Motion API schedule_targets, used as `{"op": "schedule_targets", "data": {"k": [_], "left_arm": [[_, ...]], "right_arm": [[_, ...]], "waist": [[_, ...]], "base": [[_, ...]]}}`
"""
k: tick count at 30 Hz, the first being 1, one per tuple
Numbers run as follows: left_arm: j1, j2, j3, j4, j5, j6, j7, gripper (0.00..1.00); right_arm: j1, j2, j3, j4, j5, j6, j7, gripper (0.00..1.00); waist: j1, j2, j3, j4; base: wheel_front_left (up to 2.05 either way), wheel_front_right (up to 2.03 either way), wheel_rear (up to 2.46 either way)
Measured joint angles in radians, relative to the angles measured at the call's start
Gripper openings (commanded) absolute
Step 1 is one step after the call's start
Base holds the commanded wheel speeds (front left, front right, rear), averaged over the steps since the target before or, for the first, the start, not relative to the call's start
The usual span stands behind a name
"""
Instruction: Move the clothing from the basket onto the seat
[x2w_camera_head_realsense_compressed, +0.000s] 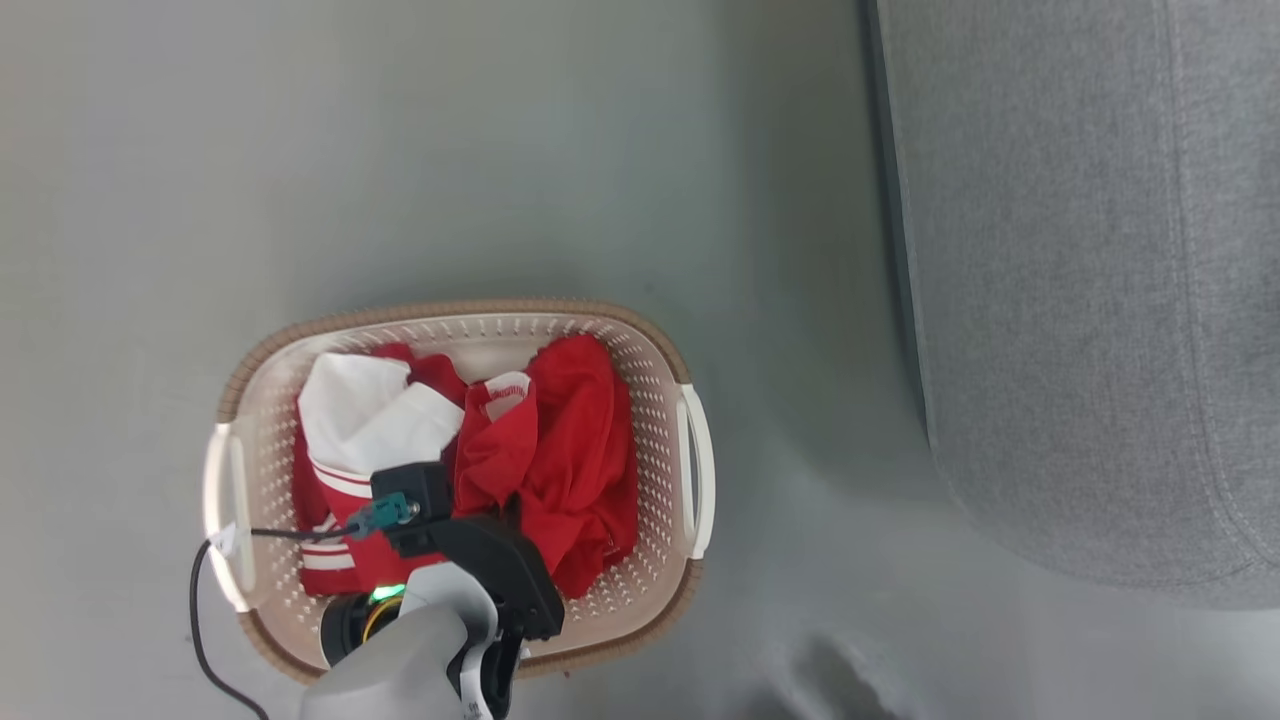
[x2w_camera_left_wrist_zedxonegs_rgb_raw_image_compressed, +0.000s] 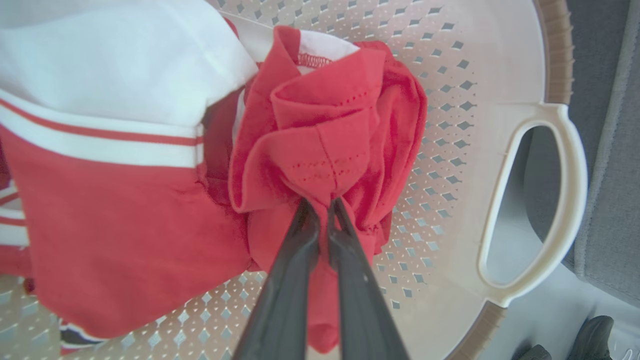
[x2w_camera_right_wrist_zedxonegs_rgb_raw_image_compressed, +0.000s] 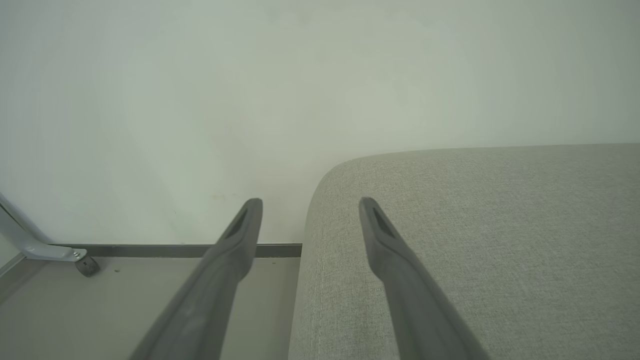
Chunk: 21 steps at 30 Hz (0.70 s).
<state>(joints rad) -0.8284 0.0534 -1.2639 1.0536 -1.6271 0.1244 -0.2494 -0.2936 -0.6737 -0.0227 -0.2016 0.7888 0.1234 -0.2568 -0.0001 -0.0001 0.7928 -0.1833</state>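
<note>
Clothing (x2w_camera_left_wrist_zedxonegs_rgb_raw_image_compressed: 325, 150) crumpled red, white-striped, in basket (x2w_camera_head_realsense_compressed: 460, 335); left jaws clamped on red fold; right jaws apart.

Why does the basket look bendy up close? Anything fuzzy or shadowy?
Left wrist view: the wide lens bows the basket rim, and the left hand looks soft near the bottom edge. Head view: a dim shadow lies on the floor beside the seat. Right wrist view: even, pale light, no glare.
</note>
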Motion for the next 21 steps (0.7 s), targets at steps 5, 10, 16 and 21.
{"op": "schedule_targets", "data": {"k": [5,10,16,21], "left_arm": [[0.026,0.0,0.001,0.008,0.0,0.0,0.0,0.0],[0.044,-0.003,0.021,0.025,0.0,0.0,0.0,0.0],[0.064,-0.007,0.061,0.047,0.013,0.0,0.0,0.0],[0.08,-0.011,0.089,0.065,0.038,0.0,0.0,0.0]], "right_arm": [[0.002,0.021,0.02,0.038,-0.014,0.0,0.0,1.0],[0.038,0.04,0.044,0.079,-0.026,0.0,0.0,1.0],[0.07,0.066,0.065,0.132,-0.052,0.0,0.0,1.0],[0.106,0.092,0.077,0.175,-0.079,0.0,0.0,1.0]], "waist": [[0.0,0.0,-0.066,0.022],[0.0,0.0,-0.137,0.045],[-0.0001,0.0,-0.224,0.072],[-0.0001,-0.0001,-0.298,0.095]], "base": [[0.0,0.0,0.0],[0.0,0.0,0.0],[0.0,0.0,0.0],[0.0,0.0,0.0]]}}
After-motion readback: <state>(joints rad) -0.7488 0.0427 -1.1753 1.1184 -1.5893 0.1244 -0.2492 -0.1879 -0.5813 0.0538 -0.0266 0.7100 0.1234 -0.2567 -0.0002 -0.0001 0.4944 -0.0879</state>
